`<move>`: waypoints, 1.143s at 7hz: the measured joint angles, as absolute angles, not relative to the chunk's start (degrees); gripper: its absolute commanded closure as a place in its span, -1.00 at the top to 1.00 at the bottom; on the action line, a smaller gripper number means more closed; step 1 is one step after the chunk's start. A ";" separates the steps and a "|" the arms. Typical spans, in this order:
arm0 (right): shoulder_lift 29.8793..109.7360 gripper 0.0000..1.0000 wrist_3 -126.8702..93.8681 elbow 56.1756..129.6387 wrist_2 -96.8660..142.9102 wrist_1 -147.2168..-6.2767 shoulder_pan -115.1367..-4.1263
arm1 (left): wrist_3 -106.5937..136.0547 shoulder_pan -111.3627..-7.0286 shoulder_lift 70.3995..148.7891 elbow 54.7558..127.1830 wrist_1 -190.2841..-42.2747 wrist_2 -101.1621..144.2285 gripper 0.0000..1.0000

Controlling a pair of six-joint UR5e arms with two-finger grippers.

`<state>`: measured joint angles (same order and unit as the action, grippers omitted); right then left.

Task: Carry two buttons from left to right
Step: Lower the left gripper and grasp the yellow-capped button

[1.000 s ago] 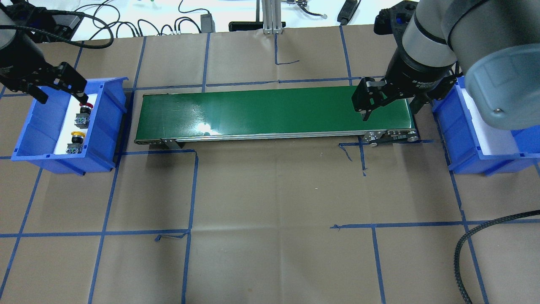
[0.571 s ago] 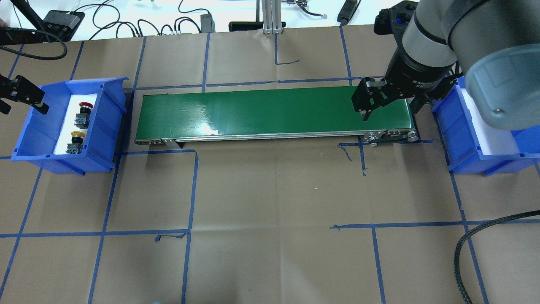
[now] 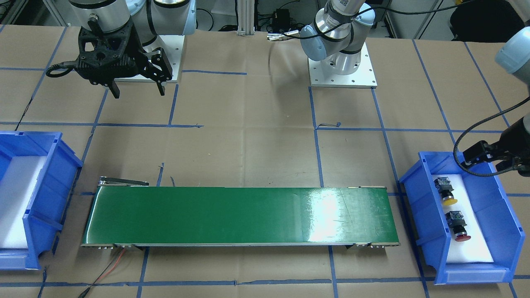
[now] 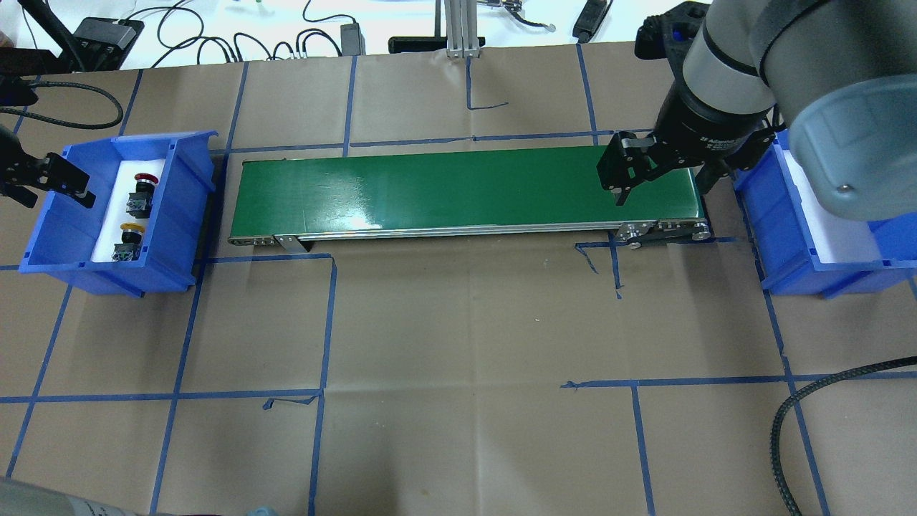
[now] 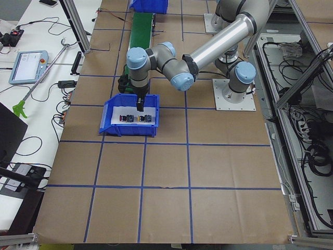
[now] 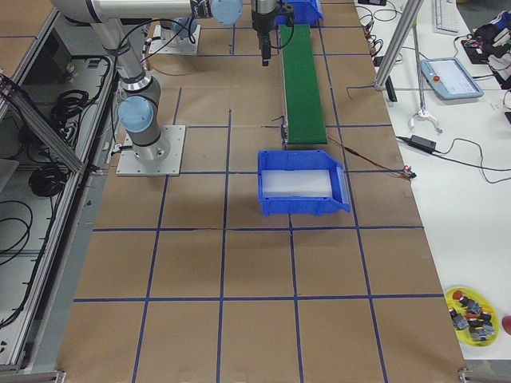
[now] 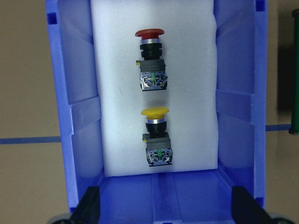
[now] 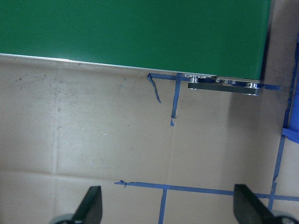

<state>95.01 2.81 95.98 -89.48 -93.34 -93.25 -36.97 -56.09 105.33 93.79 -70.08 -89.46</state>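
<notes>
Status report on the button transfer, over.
Left gripper open, empty. Right gripper open, empty. Red button, yellow button both in left bin. Nothing blocking them.

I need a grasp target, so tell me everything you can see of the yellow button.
The yellow button has a glossy yellow mushroom cap, a silver collar, a black cylindrical body and a grey-green rear block with metal screws. It lies on its side on white foam in the left blue bin. Its cap points at the rear of the red button, which lies apart from it. Only the foam touches it.
</notes>
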 measured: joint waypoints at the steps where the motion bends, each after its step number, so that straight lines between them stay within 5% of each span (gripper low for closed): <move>1: 95.01 0.99 2.81 95.98 -89.48 -93.34 -93.25 | -36.98 -56.05 105.84 95.63 -67.21 -89.41 0.99; 7: 95.01 0.99 2.81 95.98 -89.47 -93.34 -93.25 | -36.79 -55.96 111.52 107.55 -47.49 -89.59 0.96; 8: 95.01 0.99 2.81 95.98 -89.47 -93.34 -93.25 | -36.53 -55.93 111.98 107.92 -46.89 -89.74 0.70</move>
